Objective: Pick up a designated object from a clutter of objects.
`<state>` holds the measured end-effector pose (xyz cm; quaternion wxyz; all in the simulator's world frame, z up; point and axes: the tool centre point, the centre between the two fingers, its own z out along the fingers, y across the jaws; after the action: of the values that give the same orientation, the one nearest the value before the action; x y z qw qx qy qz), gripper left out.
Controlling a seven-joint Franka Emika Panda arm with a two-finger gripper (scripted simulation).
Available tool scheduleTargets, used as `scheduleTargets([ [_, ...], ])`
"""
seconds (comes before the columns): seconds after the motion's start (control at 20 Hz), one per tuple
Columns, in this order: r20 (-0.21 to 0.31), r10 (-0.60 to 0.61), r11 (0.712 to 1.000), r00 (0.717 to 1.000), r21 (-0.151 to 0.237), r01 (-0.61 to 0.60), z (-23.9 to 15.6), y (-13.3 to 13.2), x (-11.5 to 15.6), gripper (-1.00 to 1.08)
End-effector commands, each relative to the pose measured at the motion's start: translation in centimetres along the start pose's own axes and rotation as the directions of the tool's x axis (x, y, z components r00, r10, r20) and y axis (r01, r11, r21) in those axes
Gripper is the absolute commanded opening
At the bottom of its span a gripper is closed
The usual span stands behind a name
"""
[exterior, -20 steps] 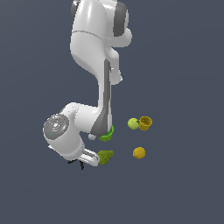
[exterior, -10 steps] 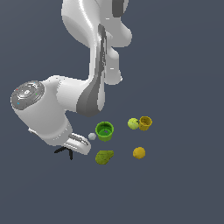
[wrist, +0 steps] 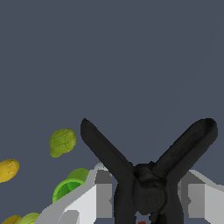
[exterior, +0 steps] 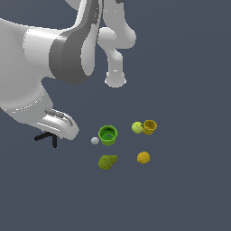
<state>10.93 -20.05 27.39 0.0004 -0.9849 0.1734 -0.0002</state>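
The black spring clamp (exterior: 47, 137) hangs under my gripper (exterior: 52, 132), off to the exterior view's left of the clutter and raised off the ground. In the wrist view the clamp (wrist: 148, 178) sits between my two grey fingers (wrist: 99, 195), its two handles splayed in a V and a tiny red tip at the frame's edge. The gripper (wrist: 147, 197) is shut on it. The clutter is a green cup (exterior: 108, 135), a tiny white ball (exterior: 94, 140), an olive-green pear (exterior: 107, 161), a yellow lemon (exterior: 143, 157), a yellow-green ball (exterior: 137, 127) and a yellow mug (exterior: 150, 127).
My white arm (exterior: 58, 54) fills the upper part of the exterior view's left. The wrist view also shows the pear (wrist: 62, 141), the lemon (wrist: 8, 169) and the green cup (wrist: 69, 187) on the flat dark ground.
My gripper has moved to the exterior view's left and upward, away from the pear and cup, carrying the black clamp with it. The other objects have not moved.
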Motion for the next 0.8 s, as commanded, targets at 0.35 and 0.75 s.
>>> scheduleTargets([
  [0.35, 0.0, -0.001, 1.0, 1.0, -0.001, 0.001, -9.8, 2.5, -0.3, -1.0],
  [0.75, 0.0, -0.001, 1.0, 1.0, -0.001, 0.001, -14.3, 3.6, -0.2, -1.0],
])
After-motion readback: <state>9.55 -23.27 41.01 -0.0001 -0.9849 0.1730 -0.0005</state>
